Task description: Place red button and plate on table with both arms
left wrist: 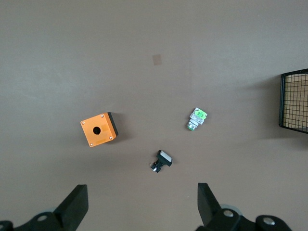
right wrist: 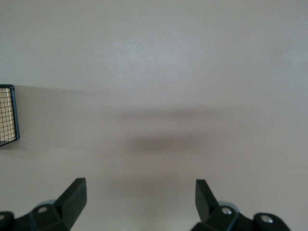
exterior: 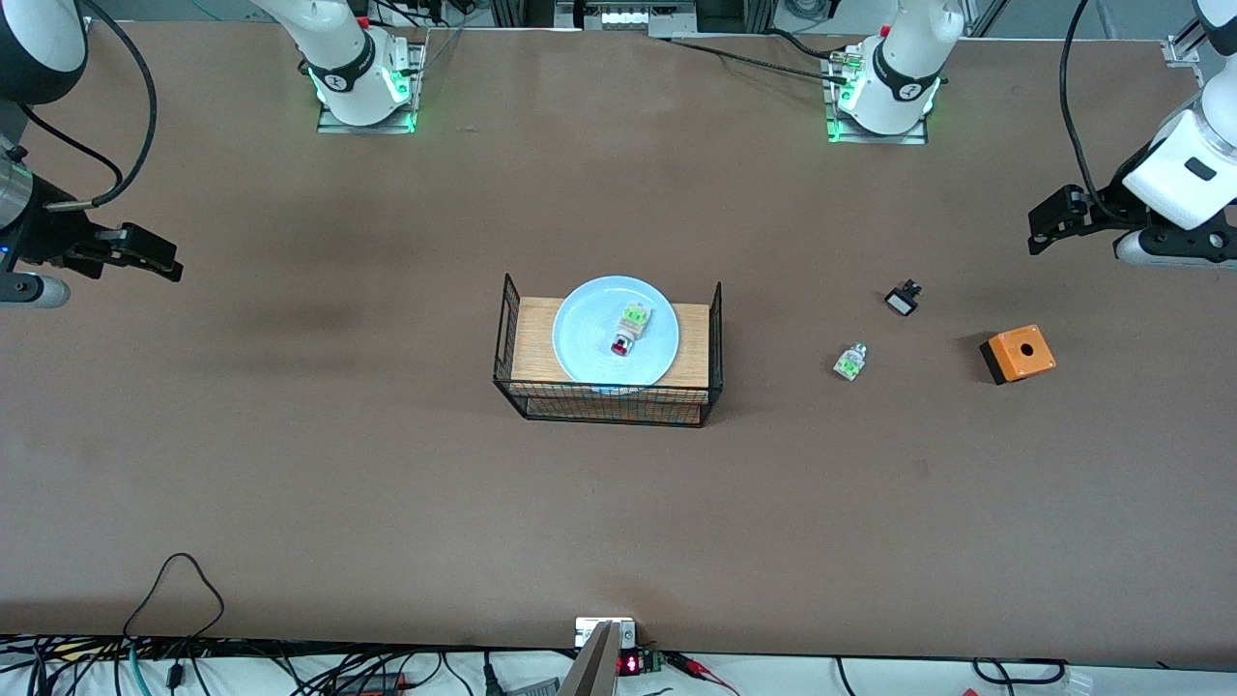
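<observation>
The pale blue plate [exterior: 615, 331] lies on the wooden floor of the black wire basket [exterior: 607, 401] in the middle of the table [exterior: 387, 483]. The red button [exterior: 627, 332] lies on the plate, its red cap toward the front camera. My left gripper [exterior: 1053, 221] is open and empty, up in the air over the left arm's end of the table. My right gripper [exterior: 155, 253] is open and empty, up over the right arm's end. Both wait apart from the basket. The plate and red button are out of both wrist views.
On the table toward the left arm's end lie a green-and-clear part [exterior: 850, 362] [left wrist: 197, 118], a small black-and-white part [exterior: 903, 298] [left wrist: 161, 161] and an orange box with a hole [exterior: 1018, 354] [left wrist: 99, 129]. The basket's edge shows in both wrist views [left wrist: 294, 101] [right wrist: 8, 115].
</observation>
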Controlling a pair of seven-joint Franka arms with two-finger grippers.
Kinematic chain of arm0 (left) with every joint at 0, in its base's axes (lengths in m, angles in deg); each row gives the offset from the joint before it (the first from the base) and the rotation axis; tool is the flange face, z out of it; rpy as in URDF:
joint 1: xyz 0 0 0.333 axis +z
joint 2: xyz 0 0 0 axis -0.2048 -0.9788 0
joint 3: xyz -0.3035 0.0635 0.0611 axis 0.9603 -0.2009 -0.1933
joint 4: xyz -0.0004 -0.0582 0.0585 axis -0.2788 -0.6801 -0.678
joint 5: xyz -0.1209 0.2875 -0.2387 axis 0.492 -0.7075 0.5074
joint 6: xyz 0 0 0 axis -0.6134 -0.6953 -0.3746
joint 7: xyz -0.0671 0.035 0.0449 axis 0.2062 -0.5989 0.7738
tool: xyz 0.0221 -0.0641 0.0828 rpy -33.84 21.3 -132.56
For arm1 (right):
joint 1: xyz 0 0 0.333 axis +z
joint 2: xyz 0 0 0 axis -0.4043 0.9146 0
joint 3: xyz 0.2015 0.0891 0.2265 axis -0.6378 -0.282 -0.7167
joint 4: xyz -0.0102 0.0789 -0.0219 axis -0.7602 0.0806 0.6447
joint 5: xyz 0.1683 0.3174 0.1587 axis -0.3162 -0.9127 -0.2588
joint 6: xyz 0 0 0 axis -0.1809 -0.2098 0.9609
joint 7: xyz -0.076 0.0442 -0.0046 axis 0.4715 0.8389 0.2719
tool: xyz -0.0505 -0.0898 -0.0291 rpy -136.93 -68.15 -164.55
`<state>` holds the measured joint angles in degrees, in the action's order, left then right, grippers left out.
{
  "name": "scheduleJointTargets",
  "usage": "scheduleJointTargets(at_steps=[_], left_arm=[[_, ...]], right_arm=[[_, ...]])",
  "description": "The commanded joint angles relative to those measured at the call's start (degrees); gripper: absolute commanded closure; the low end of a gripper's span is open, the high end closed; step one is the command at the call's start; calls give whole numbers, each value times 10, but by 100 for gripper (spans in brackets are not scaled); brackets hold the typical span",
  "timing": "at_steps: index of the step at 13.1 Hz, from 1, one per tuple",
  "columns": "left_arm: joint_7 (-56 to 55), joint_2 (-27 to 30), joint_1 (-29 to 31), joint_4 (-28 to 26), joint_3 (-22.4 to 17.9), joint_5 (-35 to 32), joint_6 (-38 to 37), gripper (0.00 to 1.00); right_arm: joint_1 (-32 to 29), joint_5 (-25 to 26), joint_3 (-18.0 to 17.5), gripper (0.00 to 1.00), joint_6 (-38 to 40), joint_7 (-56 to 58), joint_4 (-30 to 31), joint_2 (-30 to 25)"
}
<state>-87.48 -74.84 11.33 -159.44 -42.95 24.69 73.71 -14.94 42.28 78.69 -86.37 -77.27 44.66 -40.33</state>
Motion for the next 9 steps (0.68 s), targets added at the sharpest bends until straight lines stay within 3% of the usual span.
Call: scheduleJointTargets(at_steps=[1, 9], left_arm=[[9, -13, 0, 30, -1, 14, -21, 0], [1, -16, -2, 47, -1, 45, -49, 0]], right_arm=[[0, 4, 0, 0, -1, 3, 4, -5], [0, 3, 0, 0, 0, 2, 4, -5]])
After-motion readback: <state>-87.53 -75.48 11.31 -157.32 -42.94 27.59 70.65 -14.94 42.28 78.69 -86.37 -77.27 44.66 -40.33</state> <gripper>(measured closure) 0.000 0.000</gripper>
